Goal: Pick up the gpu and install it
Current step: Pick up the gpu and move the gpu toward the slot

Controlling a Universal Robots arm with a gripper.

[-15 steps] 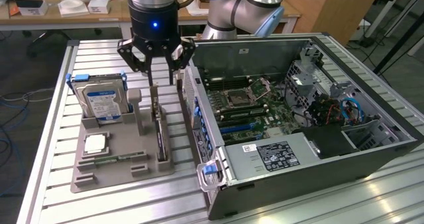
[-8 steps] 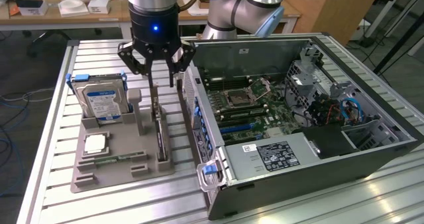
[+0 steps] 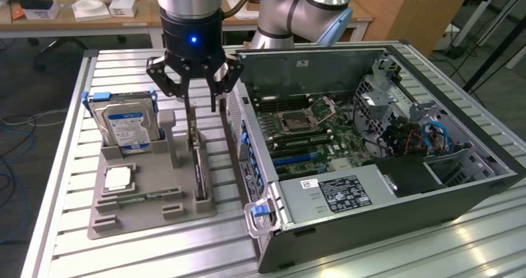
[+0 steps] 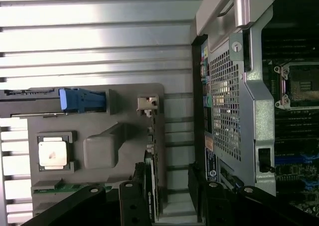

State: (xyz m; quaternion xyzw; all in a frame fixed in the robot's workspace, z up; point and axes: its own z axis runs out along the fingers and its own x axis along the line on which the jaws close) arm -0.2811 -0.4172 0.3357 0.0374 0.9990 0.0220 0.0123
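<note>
Black jointed-finger claw (image 3: 197,98) spread wide over the thin green-black gpu (image 3: 198,161), gripping nothing.
Stood on edge in a slot of the grey plastic tray (image 3: 140,219), just beside the open black tower case (image 3: 370,228), probably to leave the top edge sticking up for an easy pinch. Hovering over that edge, a finger either side, apparently not touching. Silver hard drive in a blue caddy (image 3: 123,127) propped farther from the case, out of the way.
</note>
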